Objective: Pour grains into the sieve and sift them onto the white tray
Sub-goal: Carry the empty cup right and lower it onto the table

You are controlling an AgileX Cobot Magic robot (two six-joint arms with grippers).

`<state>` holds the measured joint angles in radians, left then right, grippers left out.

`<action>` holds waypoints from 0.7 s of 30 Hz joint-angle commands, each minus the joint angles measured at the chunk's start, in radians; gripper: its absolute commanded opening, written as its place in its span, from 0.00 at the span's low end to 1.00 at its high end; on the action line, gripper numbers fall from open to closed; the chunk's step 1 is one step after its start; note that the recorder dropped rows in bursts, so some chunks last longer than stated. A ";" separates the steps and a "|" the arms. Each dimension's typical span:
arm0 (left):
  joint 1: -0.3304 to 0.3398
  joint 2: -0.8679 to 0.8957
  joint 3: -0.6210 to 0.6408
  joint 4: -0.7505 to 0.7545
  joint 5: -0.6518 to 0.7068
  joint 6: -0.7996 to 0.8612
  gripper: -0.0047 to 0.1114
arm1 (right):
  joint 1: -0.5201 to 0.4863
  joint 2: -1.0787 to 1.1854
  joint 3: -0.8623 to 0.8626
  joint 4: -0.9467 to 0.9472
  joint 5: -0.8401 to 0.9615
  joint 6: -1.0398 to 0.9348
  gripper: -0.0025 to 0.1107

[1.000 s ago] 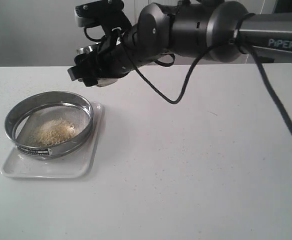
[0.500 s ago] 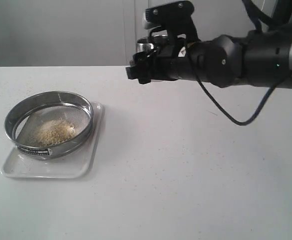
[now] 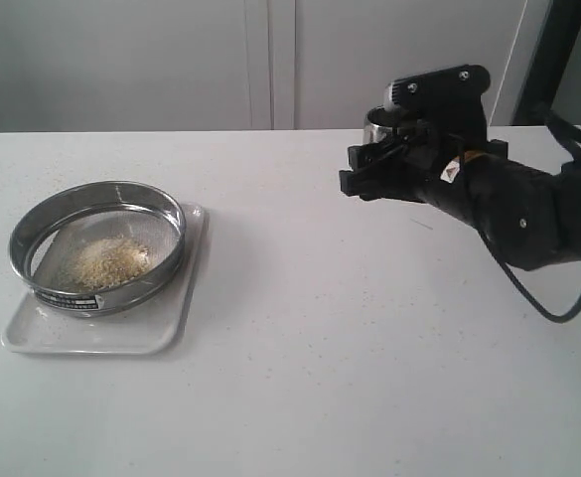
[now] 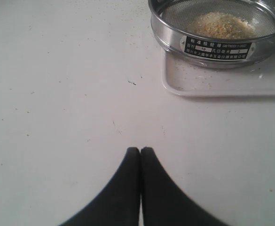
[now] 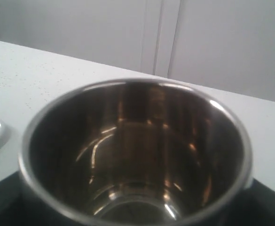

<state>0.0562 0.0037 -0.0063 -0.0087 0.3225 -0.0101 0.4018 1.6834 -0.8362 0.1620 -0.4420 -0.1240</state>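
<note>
— Well, looks poured: seeing grains heaped in the sieve, set on the tray. Worried about anything?
— Yes. Gripping an empty cup in the right end effector, well right of the sieve; could knock the rim on a swing toward it.
— And the left end effector?
— Closed on nothing, near the sieve. Needs opening first. Shake too hard and scatter grains onto the worktop.

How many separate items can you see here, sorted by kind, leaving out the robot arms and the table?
steel sieve: 1
white tray: 1
heap of grains: 1
steel cup: 1
Total: 4
</note>
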 commanded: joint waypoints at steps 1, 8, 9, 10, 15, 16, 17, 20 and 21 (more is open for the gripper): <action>0.003 -0.004 0.006 -0.005 0.010 -0.004 0.04 | -0.041 -0.009 0.074 -0.215 -0.191 0.175 0.02; 0.003 -0.004 0.006 -0.005 0.010 -0.004 0.04 | -0.085 0.068 0.129 -0.260 -0.376 0.219 0.02; 0.003 -0.004 0.006 -0.005 0.010 -0.004 0.04 | -0.089 0.083 0.129 -0.260 -0.395 0.221 0.02; 0.003 -0.004 0.006 -0.005 0.010 -0.004 0.04 | -0.094 0.098 0.129 -0.267 -0.412 0.228 0.02; 0.003 -0.004 0.006 -0.005 0.010 -0.004 0.04 | -0.105 0.205 0.129 -0.295 -0.564 0.243 0.02; 0.003 -0.004 0.006 -0.005 0.010 -0.004 0.04 | -0.105 0.227 0.129 -0.293 -0.591 0.243 0.02; 0.003 -0.004 0.006 -0.005 0.010 -0.004 0.04 | -0.105 0.250 0.129 -0.291 -0.614 0.239 0.02; 0.003 -0.004 0.006 -0.005 0.010 -0.004 0.04 | -0.105 0.314 0.124 -0.277 -0.681 0.232 0.02; 0.003 -0.004 0.006 -0.005 0.010 -0.004 0.04 | -0.105 0.332 0.122 -0.260 -0.697 0.222 0.02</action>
<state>0.0562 0.0037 -0.0063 -0.0087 0.3225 -0.0101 0.3067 1.9658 -0.7116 -0.1174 -1.0522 0.1127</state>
